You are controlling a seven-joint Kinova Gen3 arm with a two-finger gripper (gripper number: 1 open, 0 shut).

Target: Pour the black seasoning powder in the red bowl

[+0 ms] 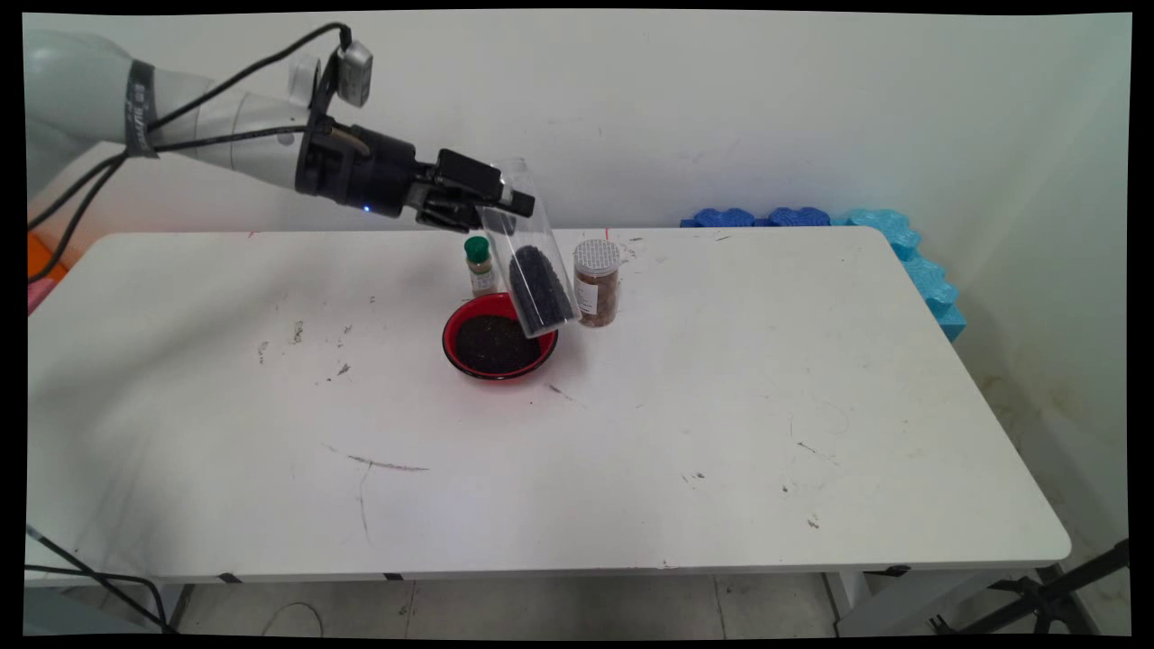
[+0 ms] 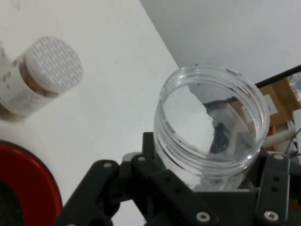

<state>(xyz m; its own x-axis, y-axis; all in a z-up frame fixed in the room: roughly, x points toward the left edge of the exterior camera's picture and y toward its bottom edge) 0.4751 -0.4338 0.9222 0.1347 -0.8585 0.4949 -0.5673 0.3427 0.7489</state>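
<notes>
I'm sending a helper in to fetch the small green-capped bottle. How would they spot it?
Near the white table's far edge sits a red bowl of dark grains. The small bottle stands just behind it. Its green cap distinguishes it from the white-lidded jar nearby.

- Main view: fixed, high at table's (image 1: 631, 469) near side, facing the back wall.
- Hand view: close, along the gripper.
- Shared: red bowl (image 1: 498, 342) (image 2: 28, 188), white-lidded spice jar (image 1: 597, 281) (image 2: 40, 77).
</notes>
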